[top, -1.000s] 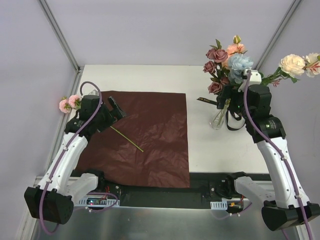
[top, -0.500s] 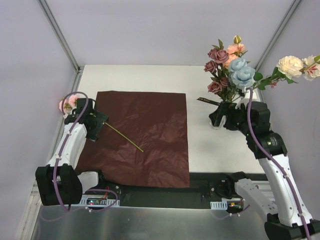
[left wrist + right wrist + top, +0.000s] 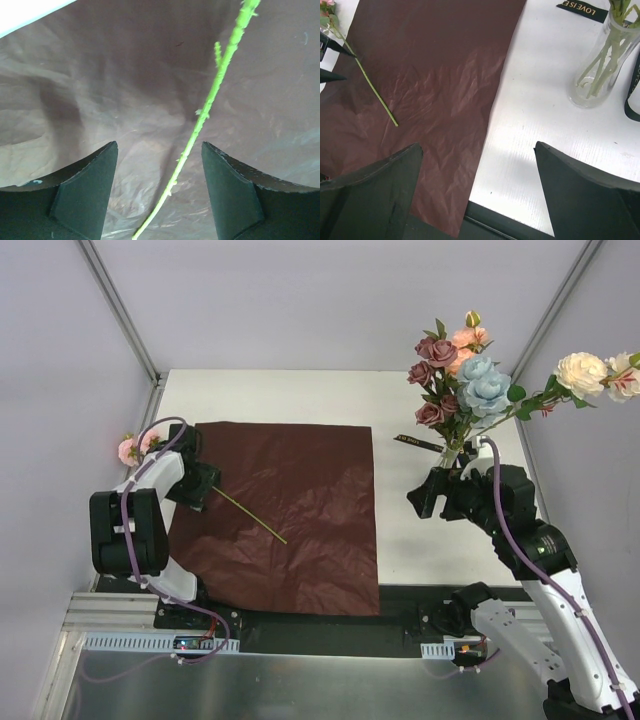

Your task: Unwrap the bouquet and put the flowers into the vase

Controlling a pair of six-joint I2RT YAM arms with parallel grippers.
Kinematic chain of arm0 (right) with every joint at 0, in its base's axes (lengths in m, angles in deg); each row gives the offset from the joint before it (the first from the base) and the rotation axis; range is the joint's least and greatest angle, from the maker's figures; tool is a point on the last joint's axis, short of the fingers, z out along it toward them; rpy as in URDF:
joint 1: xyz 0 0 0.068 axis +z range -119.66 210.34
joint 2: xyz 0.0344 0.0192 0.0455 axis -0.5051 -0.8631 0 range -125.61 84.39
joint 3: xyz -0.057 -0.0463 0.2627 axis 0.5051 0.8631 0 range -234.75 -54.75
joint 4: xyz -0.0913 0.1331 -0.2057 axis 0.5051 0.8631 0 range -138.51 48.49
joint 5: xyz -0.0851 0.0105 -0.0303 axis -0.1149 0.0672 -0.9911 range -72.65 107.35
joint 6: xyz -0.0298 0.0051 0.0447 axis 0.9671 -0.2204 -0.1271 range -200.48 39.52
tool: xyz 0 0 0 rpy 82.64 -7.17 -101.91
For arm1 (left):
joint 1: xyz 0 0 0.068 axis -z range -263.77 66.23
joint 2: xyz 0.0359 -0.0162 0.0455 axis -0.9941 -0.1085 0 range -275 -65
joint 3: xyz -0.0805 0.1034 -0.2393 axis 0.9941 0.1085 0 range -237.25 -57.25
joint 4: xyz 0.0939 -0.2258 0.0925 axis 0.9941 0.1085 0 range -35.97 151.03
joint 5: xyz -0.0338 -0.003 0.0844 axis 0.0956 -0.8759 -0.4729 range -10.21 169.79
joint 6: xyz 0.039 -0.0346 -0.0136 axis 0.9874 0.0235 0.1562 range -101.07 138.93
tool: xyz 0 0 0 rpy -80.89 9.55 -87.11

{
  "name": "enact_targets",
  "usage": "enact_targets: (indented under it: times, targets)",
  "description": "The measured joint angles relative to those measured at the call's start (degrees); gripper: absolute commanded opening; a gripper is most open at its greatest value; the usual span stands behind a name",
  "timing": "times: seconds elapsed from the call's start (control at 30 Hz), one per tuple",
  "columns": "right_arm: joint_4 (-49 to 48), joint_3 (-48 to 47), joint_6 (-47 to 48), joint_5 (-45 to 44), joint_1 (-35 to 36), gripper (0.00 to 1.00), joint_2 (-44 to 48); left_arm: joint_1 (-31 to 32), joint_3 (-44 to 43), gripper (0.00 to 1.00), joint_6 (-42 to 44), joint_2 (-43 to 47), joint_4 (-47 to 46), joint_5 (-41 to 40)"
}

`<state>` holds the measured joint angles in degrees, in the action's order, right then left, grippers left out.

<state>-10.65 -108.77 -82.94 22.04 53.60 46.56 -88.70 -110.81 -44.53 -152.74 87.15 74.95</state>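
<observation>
My left gripper (image 3: 159, 150) is open. The jaws stand either side of a green stem (image 3: 210, 100) with a gap on both sides, so nothing is gripped. The stem lies flat on the dark red paper (image 3: 100, 75). In the top view its pink bloom (image 3: 130, 448) hangs past the left edge of the table (image 3: 400, 540).

My right gripper (image 3: 477, 147) is open wide and empty, held above the table between the paper and the vase (image 3: 597, 70). The vase stands upright, apart from the paper, with the other flowers (image 3: 460, 370) in it. A black ribbon (image 3: 582, 8) lies on the table just beside the vase.

Status, as I judge it:
- Unwrapping is done. The paper is spread flat and the ribbon is off.
- Most flowers are placed. One flower is left.
- To do: close on the stem, lift it, carry it across to the vase and feed the stem end into the narrow neck, which is already crowded.
</observation>
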Motion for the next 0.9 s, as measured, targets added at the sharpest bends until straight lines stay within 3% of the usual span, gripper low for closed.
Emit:
enact_targets:
  times: [0.57,0.83,0.9]
  targets:
    - [2.3,2.6,-1.0,-0.7,0.9,0.97,1.7,0.5,-3.8,0.32,-1.0,-7.7,-2.6,1.7]
    - [3.1,2.6,-2.2,-1.2,1.9,0.97,1.6,0.9,-3.9,0.0,-0.7,-7.8,-4.0,1.7]
    - [3.1,2.6,-2.6,-1.3,2.3,0.96,1.5,1.2,-3.9,0.0,-0.1,-7.5,-4.4,1.6]
